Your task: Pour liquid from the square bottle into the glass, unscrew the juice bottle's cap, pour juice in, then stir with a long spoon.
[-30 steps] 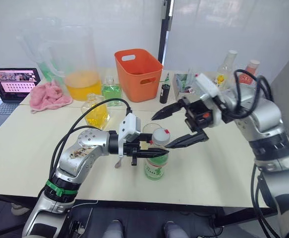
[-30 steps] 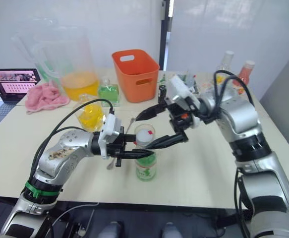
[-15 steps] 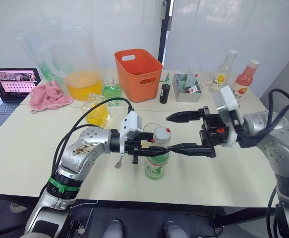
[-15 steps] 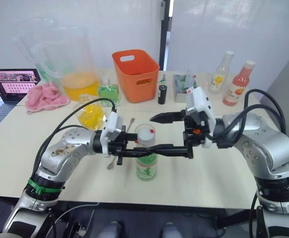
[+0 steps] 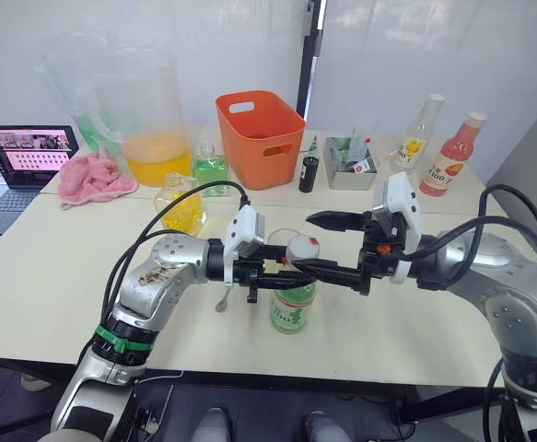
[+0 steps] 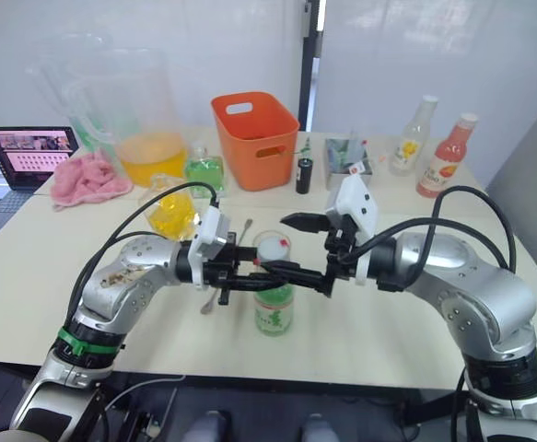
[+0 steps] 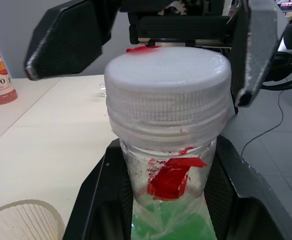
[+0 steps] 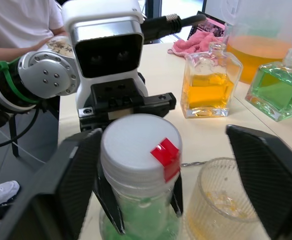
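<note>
Black fingers of the left gripper [image 5: 282,274] are closed on the neck of the juice bottle [image 5: 292,308], just under the cap [image 5: 302,247]. The bottle stands upright on the table [image 5: 56,276], near the front edge. It is clear smooth plastic with a green-and-white label and pale liquid; the cap is white, round and ribbed on its side, with a small piece of red tape on the top and the neck.

The right gripper [image 5: 328,244] comes from the right with its two long black fingers spread wide, one on the far side and one on the near side of the cap. I cannot tell if they touch it.

The glass [image 8: 225,205] is ribbed and clear, with a little yellow liquid at the bottom. It stands just beside the bottle, on its far side, partly hidden behind the cap and the left gripper. The long spoon [image 5: 223,296], thin metal, lies on the table left of the bottle; the left arm covers most of it.

Farther back on the left stands the square bottle [image 5: 180,206], faceted glass with yellow liquid; I cannot make out its stopper. Behind it are a flat bottle of green liquid [image 5: 209,171], a big clear pitcher [image 5: 139,110] with orange liquid, a pink cloth [image 5: 94,177] and a laptop [image 5: 24,161], cut off at the left edge. An orange plastic basket [image 5: 261,138] is at the far middle, and a yellow-labelled bottle [image 5: 418,134] and a pink-red bottle [image 5: 452,155] are at the far right.

A person's arm [image 8: 15,46] is seen in the right wrist view.
</note>
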{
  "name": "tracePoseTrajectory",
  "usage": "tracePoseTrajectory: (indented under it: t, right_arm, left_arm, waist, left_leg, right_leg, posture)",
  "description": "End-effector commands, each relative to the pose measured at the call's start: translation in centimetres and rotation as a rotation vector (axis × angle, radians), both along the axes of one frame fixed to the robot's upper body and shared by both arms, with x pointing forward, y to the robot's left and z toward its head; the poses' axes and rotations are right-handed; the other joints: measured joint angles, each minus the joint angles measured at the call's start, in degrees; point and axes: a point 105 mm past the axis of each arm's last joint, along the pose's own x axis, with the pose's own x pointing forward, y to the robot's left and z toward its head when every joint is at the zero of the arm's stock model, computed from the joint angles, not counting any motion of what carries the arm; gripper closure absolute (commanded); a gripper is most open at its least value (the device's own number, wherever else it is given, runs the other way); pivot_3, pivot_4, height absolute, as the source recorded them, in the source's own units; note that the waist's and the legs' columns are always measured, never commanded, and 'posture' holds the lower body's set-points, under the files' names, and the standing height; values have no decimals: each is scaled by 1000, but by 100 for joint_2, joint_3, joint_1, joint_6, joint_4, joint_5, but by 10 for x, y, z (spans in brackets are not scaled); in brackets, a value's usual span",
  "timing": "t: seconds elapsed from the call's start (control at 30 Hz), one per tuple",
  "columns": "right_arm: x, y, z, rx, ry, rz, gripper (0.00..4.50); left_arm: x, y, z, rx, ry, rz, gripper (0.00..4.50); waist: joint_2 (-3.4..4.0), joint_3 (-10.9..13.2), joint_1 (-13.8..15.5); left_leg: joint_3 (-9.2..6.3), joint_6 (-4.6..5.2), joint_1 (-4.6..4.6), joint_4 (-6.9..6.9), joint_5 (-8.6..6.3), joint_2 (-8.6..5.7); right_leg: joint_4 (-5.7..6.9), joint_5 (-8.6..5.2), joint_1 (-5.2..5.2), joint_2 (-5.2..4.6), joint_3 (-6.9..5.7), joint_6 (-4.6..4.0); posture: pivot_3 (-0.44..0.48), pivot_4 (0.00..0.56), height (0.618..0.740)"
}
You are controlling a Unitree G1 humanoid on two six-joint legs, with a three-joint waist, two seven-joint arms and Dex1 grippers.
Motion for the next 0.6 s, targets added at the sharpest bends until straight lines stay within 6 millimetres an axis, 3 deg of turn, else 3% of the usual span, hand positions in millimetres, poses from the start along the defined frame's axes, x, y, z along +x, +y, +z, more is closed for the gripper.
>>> tracePoseTrajectory:
  t: [0.03,0.13,0.4,0.6]
  right_arm:
    - [-7,3,10,22,-33,20,1847]
    - [-9,5,9,20,-22,39,2805]
    - [-14,7,-2,-110,-44,276,2826]
    - [5,10,1,-229,-61,557,2826]
  left_arm:
    - [3,-2,-14,54,21,22,3136]
    - [3,-2,-14,54,19,24,3136]
    - [-2,-1,-13,72,9,28,3136]
    - [-4,4,-13,86,8,49,3136]
  waist:
    - [0,0,1]
    - [0,0,2]
    - [0,0,-2]
    - [0,0,-91]
  left_leg:
    - [0,0,0,0,0,0]
    - [0,0,0,0,0,0]
    - [0,0,1,0,0,0]
    - [1,0,4,-2,0,1]
  right_leg:
    - [-1,0,0,0,0,0]
    - [-1,0,0,0,0,0]
    - [-4,0,1,0,0,-1]
    - [-2,0,0,0,0,0]
  posture:
    - [0,150,740]
    - [0,150,740]
    - [0,150,740]
    - [0,150,740]
